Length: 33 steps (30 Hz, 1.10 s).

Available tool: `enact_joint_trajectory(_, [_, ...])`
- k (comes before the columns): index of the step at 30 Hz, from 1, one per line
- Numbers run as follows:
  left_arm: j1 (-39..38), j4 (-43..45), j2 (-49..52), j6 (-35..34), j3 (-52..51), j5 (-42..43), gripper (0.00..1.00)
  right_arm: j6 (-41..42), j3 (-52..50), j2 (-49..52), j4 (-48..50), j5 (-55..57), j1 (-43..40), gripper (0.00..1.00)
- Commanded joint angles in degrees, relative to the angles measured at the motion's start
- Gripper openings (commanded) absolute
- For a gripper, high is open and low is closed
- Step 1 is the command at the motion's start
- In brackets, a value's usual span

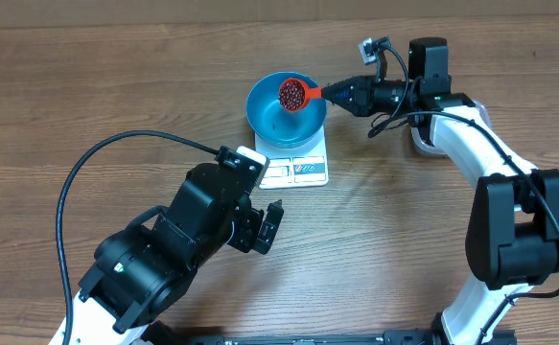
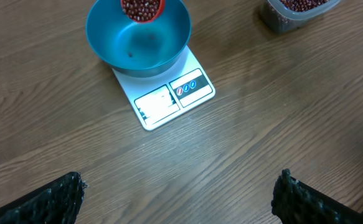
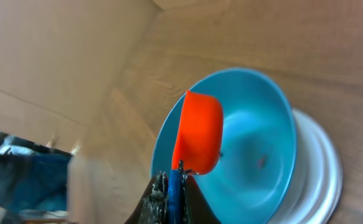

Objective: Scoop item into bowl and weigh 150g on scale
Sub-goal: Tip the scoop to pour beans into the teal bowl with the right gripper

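Observation:
The blue bowl stands on the white scale at the middle back of the table. My right gripper is shut on the handle of an orange-red scoop, which hangs over the bowl heaped with dark red beans. In the right wrist view the scoop shows its underside above the bowl, close to the rim. A single bean lies on the bowl's floor. My left gripper hovers open over bare table, in front of the scale, with nothing between its fingers.
A clear container of beans stands to the right of the scale; in the overhead view it is mostly hidden under the right arm. The left arm's black cable loops over the left side of the wooden table.

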Motion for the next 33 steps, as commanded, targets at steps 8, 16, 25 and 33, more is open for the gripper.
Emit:
enact_joint_trajectory(8, [-0.4,-0.2,0.3,0.9,-0.1,-0.6,0.99,-15.5,-0.2,0.3,1.4,1.0,0.3,0.04])
enact_joint_trajectory(16, [-0.4,-0.2,0.3,0.9,-0.1,-0.6,0.99,-25.4,-0.2,0.3,1.4,0.7,0.4,0.04])
enact_joint_trajectory(25, [-0.4,-0.2,0.3,0.9,-0.1,-0.6,0.99,-38.2,-0.2,0.3,1.4,-5.2,0.3,0.04])
enact_joint_trajectory(33, [-0.4,-0.2,0.3,0.9,-0.1,-0.6,0.99,-45.6,-0.2,0.3,1.4,-6.4,0.3,0.04])
